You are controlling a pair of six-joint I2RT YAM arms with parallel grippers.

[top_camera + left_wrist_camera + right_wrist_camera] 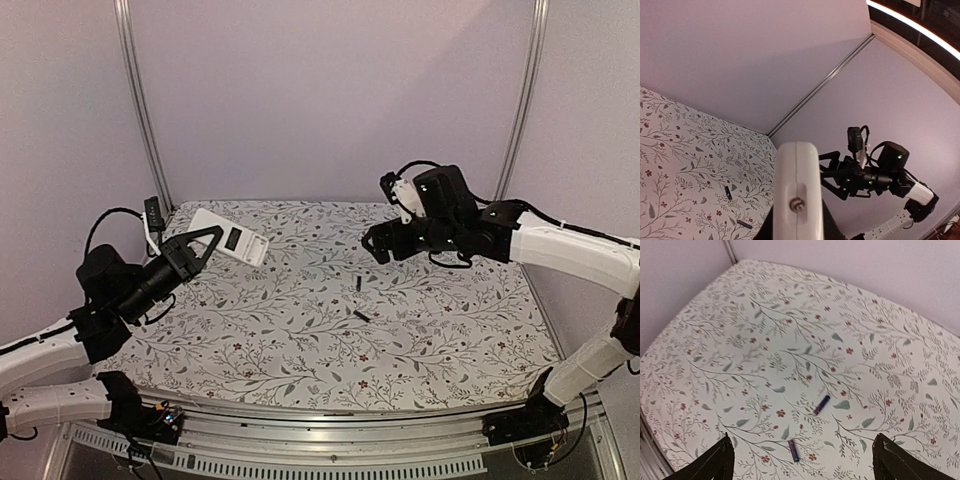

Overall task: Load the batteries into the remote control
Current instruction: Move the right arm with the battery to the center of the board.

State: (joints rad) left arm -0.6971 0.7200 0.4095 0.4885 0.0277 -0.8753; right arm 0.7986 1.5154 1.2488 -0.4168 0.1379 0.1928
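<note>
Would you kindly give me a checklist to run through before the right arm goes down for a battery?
1. Right gripper fingers open: ok.
2. First battery and second battery lie loose on the cloth, apart from each other: ok.
3. Both batteries sit in the right wrist view between its fingers: ok.
4. Remote control gripped by the left gripper, raised off the cloth: ok.
5. White battery slot faces up toward the top camera: ok, as far as that view shows.
6. Slot empty, and which way each battery's ends point: cannot tell.
</note>
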